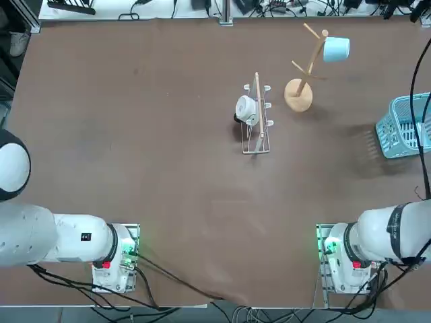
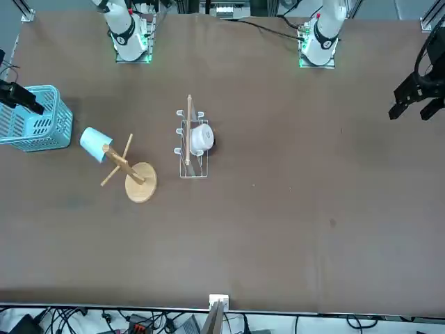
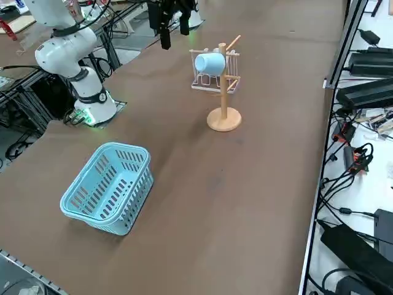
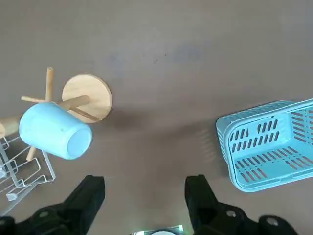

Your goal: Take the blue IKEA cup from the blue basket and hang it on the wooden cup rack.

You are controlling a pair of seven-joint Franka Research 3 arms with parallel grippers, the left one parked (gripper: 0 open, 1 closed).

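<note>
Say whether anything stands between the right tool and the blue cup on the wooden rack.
Nothing visible does. The right tool is open above the table, and the blue cup already hangs on the wooden rack; the wire rack sits off that path.

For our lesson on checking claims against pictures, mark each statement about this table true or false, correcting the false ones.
1. The blue cup hangs on the wooden cup rack. True.
2. The blue basket holds the blue cup. False: nothing lies in the basket.
3. The right gripper's fingers are spread apart. True.
4. The right gripper is touching the blue cup. False: it is held clear of the cup.
5. The white cup sits on the wooden cup rack. False: the white cup is on the metal wire rack.
</note>
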